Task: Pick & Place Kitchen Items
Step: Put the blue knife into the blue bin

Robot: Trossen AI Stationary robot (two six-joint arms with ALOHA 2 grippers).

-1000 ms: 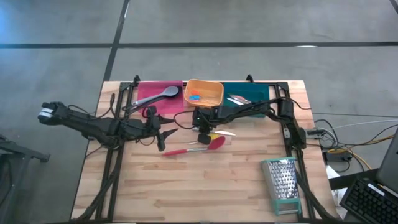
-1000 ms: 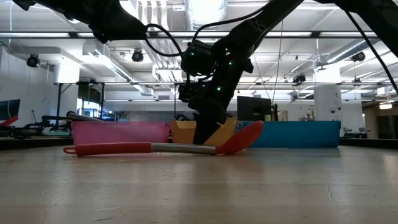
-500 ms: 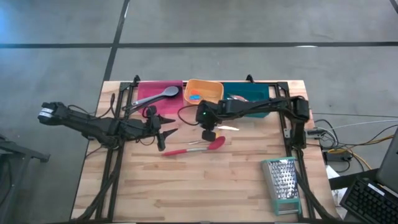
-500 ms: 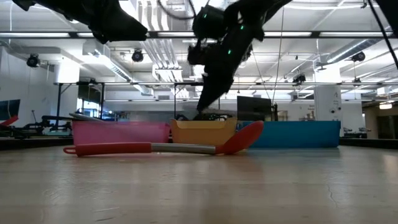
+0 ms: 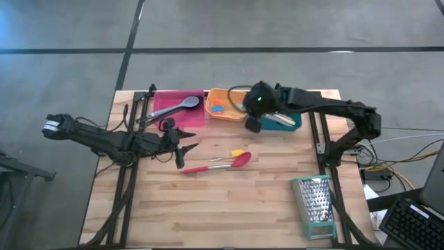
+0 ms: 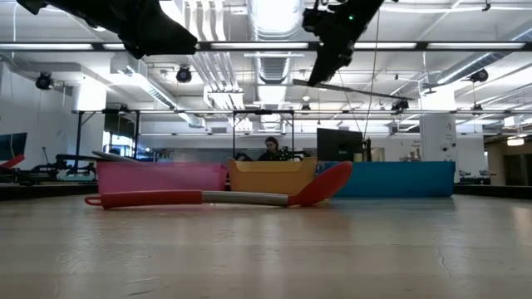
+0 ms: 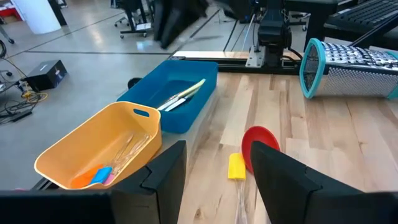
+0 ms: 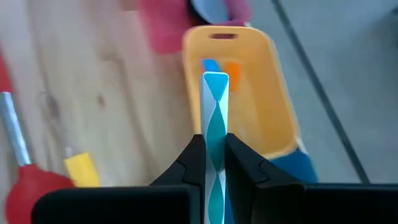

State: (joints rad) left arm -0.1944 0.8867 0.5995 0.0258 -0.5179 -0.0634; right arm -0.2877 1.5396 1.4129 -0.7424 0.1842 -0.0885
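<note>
My right gripper (image 5: 254, 124) hangs high over the gap between the orange bin (image 5: 236, 111) and the teal bin (image 5: 288, 122), shut on a slim utensil with a teal-and-white striped handle (image 8: 216, 102). In the low view the gripper (image 6: 321, 73) is well above the bins. A red spatula (image 5: 216, 165) and a small yellow piece (image 5: 238, 153) lie flat on the table. A grey spoon (image 5: 173, 107) rests in the pink bin (image 5: 198, 117). My left gripper (image 5: 182, 150) waits open at mid-left, its fingers (image 7: 163, 177) level over the wood. My right gripper pinches the striped handle (image 8: 216, 127) between its two fingers, which lie along it. The fingers slant down from the table's right side. The handle's free end (image 8: 216, 79) reaches past the fingertips over the orange bin. The utensil is lifted clear of table and bins.
The orange bin holds small blue and orange pieces (image 8: 217, 66). Pale utensils lie in the teal bin (image 7: 180, 96). A metal grater with green trim (image 5: 316, 206) lies near the front right. Bare wood spreads along the near edge.
My right gripper has risen from the table beside the red spatula and swung toward the far right, over the bins, tipping less steeply. The slim striped utensil went up with it, lifted clear. The yellow piece and the spatula stayed in place.
</note>
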